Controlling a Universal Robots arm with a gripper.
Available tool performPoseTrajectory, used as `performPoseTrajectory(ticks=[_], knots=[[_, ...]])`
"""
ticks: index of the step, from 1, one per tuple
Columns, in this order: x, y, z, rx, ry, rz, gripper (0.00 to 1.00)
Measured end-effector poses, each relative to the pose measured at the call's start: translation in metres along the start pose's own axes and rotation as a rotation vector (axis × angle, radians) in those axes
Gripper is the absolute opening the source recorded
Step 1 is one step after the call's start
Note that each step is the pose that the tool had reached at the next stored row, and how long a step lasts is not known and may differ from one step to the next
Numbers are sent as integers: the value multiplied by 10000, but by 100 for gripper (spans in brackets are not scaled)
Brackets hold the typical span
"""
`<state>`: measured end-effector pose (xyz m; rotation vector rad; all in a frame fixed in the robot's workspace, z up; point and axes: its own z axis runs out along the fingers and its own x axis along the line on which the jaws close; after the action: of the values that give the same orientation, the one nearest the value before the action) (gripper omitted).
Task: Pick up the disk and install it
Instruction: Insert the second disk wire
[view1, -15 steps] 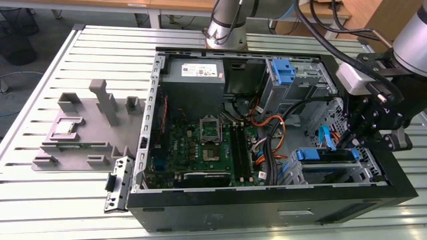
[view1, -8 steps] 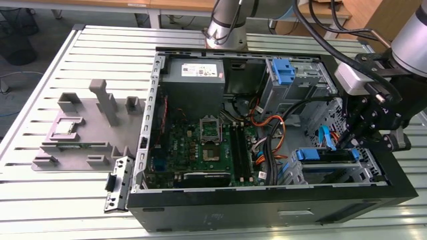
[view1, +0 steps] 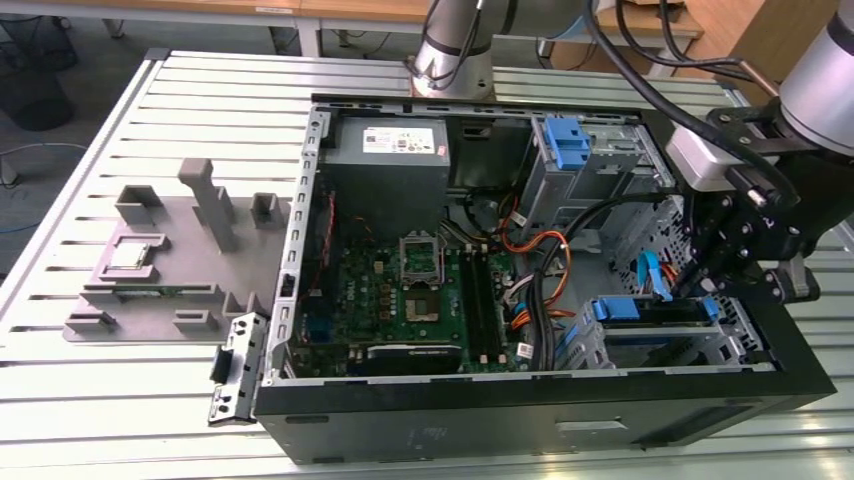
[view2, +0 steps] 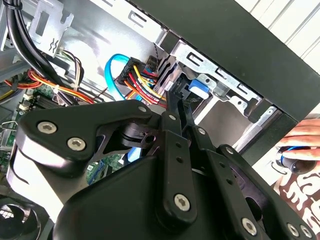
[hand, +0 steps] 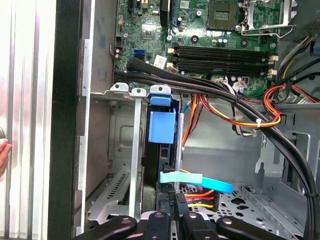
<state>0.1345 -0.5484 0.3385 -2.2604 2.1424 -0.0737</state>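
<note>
Not gripping the disk (hand: 162, 127), the claw (view2: 174, 97) is narrow, its tips at the rear end. Installation step, judged part-seated: the disk stands in the drive bay (hand: 136, 150) ahead. Seating calls for a straight push, clear of the cables (hand: 240, 107) beyond

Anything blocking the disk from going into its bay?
The disk already stands edge-on in the drive cage. A light-blue flat cable crosses in front of it, between its blue carrier and the gripper.
</note>
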Motion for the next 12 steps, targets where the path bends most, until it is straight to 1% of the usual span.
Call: performPoseTrajectory(ticks=[4,8,12], knots=[[12,4,3,25,2,0,16],[15,21,10,66,2,1,16],[25,24,12,74,1,1,16]])
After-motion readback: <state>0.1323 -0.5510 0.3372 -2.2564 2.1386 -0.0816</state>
